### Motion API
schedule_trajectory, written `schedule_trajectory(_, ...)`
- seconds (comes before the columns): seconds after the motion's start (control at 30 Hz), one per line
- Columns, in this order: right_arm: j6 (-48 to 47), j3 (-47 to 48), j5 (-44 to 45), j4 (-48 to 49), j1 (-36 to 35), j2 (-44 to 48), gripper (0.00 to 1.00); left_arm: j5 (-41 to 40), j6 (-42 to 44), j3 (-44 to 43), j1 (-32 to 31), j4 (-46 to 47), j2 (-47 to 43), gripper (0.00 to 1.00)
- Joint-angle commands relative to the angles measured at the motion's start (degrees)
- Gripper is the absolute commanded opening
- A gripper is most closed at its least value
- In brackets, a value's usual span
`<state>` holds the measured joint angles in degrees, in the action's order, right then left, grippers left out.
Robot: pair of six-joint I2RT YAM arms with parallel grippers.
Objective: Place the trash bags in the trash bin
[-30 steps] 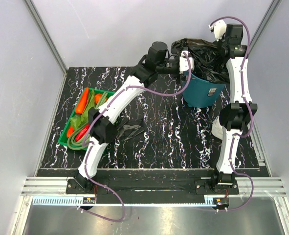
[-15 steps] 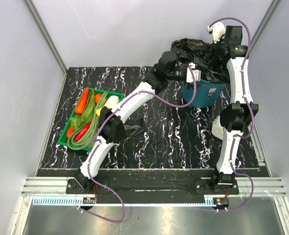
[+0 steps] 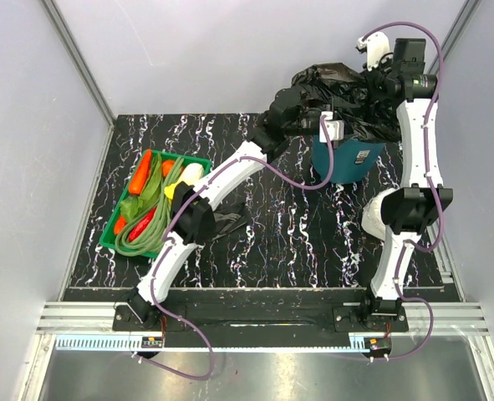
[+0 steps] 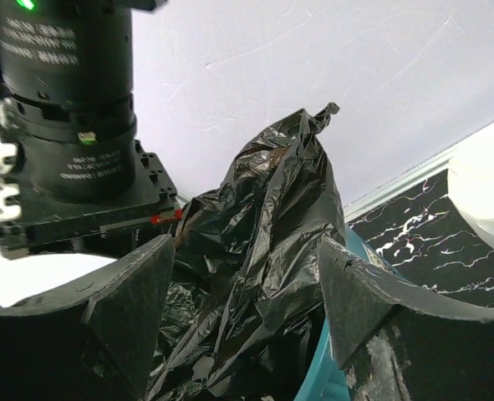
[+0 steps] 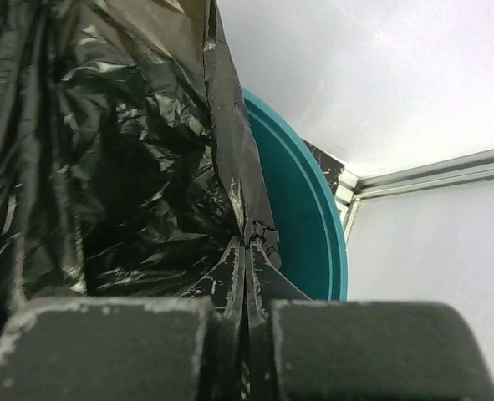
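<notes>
big trash bag (image 3: 334, 83): bunched over the trash bin (image 3: 353, 160), partly inside
right gripper (image 5: 247, 311): pinched tight on that bag's film
left gripper (image 4: 247, 288): jaws wide, bag between them
small folded bag (image 3: 228, 221): lying on the tabletop (image 3: 297, 242), well apart from the bin

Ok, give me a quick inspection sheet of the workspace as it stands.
Surface: black marbled table.
Job's things: large trash bag bunched over the teal trash bin; small trash bag folded on the table.
Clutter: green tray of vegetables; white object beside right arm.
Grippers: left gripper open astride the large bag; right gripper shut on its film.
Cables: purple cables looped along both arms.
Surroundings: plain walls, nothing else seen.
</notes>
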<state>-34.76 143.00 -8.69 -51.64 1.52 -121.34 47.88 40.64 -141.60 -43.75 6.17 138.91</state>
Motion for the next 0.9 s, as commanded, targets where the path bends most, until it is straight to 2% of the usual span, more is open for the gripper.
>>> schedule_trajectory(0.0, 2.24, 1.4, -4.84, -2.93, -0.38, 5.5, 0.0, -0.06, 3.04, -2.8, -1.25, 4.45, 1.1, 0.73)
schedule_trajectory(0.33, 4.0, 3.34, -9.06, -8.74, -0.38, 9.1, 0.0, -0.59, 8.57, -3.16, -2.66, 1.56, 2.33, 0.69)
schedule_trajectory(0.6, 4.35, 1.76, -11.7, -11.73, -0.29, 13.49, 0.0, -3.58, 11.74, -3.33, -3.27, 4.46, 3.73, 0.67)
schedule_trajectory(0.77, 4.44, 1.06, -13.19, -14.19, -0.29, 16.22, 0.0, -4.37, 12.18, -3.77, -3.45, 5.51, 4.26, 0.67)
schedule_trajectory(0.87, 4.09, 0.35, -15.04, -16.47, -0.29, 17.36, 0.0, -4.9, 9.29, -4.56, -3.36, 7.27, 4.26, 0.68)
